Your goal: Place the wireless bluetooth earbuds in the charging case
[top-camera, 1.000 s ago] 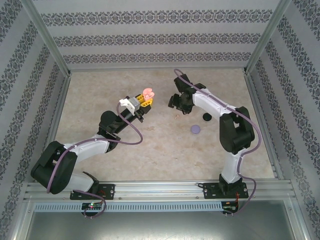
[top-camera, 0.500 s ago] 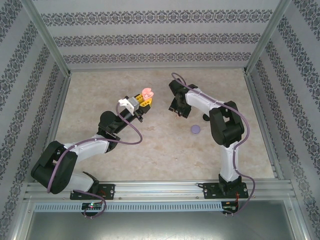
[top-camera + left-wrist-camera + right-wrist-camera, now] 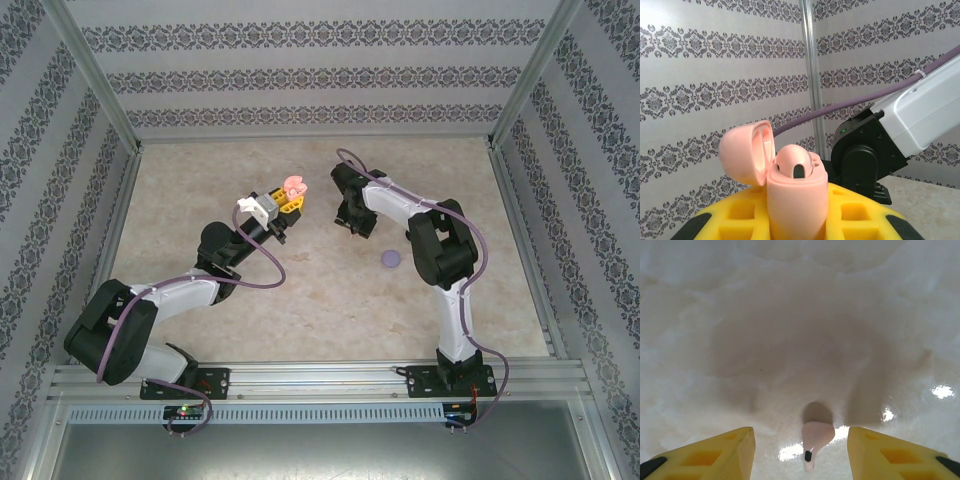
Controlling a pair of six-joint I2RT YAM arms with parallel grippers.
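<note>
My left gripper (image 3: 288,207) is shut on a pale pink charging case (image 3: 295,188) and holds it upright above the table. Its yellow fingers (image 3: 725,222) flank the case (image 3: 796,195), whose lid (image 3: 746,152) is swung open to the left. One pink earbud (image 3: 797,162) sits in the case. My right gripper (image 3: 350,222) points down at the table, right of the case. It stands open, its yellow fingertips (image 3: 735,447) on either side of a second pink earbud (image 3: 813,439) lying on the table, with gaps on both sides.
A round purple case (image 3: 391,259) lies on the beige table (image 3: 300,300) just right of my right gripper. Patterned walls and metal posts (image 3: 120,120) enclose the table on three sides.
My right arm has lowered its gripper around the earbud on the table, the jaws narrowing somewhat. The left arm and the pink case have not moved.
</note>
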